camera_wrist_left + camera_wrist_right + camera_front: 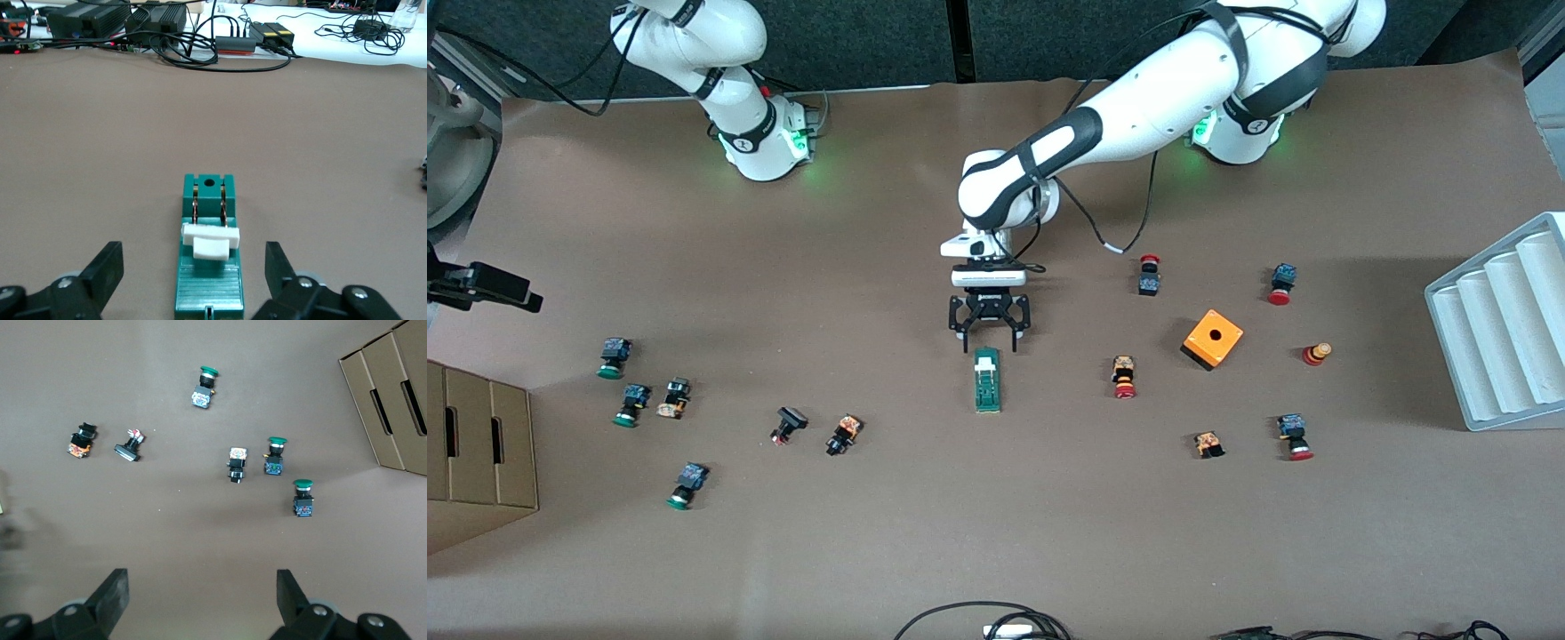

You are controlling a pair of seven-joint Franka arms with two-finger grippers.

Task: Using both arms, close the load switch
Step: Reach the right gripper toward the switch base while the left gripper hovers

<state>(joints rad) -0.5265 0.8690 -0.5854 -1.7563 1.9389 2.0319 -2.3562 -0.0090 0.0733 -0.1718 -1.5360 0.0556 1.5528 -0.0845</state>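
We judge our left gripper (pixel 989 340), fingers wide and empty over the load switch's (pixel 987 380) far end, could tip it, while our right gripper (pixel 200 597), open and empty, waits high over the buttons (pixel 270 457).

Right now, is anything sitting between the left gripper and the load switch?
Nothing visible. The left gripper hangs open over the end of the load switch farther from the front camera, with only bare table around it. The right gripper waits open elsewhere.

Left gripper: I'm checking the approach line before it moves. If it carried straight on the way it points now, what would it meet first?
Probably the load switch. The left gripper is open, and in the left wrist view the switch lies centred between its fingers, its white slider uppermost. Whether the fingers would straddle it or land on it is unclear.
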